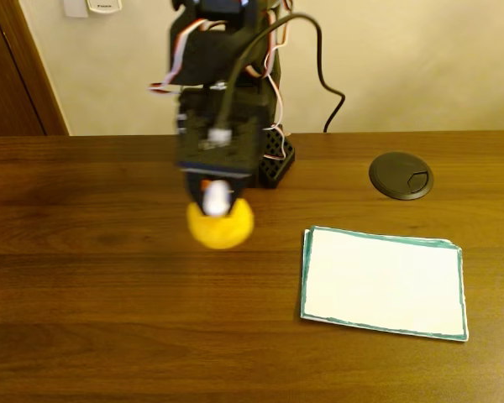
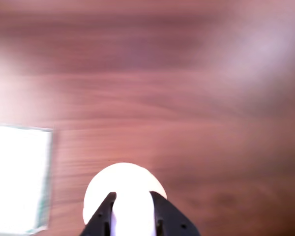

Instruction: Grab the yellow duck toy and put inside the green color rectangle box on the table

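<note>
Sitting between fingers (image 2: pixel 160 216) — duck (image 1: pixel 220 224)

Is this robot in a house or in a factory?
Probably a room in a home or office: a wood-grain table with a round cable grommet, a plain painted wall, and a wooden door frame.

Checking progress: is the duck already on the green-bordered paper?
No, the gripper holds the duck left of the paper in the fixed view.
</note>
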Robot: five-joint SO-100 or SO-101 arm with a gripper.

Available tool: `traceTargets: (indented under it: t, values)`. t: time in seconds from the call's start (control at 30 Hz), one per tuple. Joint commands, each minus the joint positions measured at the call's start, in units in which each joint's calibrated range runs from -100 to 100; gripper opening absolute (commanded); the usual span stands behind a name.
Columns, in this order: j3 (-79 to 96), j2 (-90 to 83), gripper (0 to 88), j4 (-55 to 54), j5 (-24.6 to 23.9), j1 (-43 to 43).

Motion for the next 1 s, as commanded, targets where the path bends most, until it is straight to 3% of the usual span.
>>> traceTargets:
  t: [0.0,0.13,0.33,0.53,0.67,0.97]
  values:
    - [-4.76,-0.55,0.1,-0.2,-3.76,-18.35]
    - [-14.31,17.61,0.2,-3.95,-3.96,-38.91]
    - [-2.66,22.5,0.2,-14.35,-5.47,-50.59]
    - [-1.11,36.73,0.2,-30.8,-6.35,-56.95]
    - [-9.67,44.94,0.2,-32.93,-5.67,-58.17]
    - [-10.85,53.49,0.2,-41.28,-5.71,-57.39]
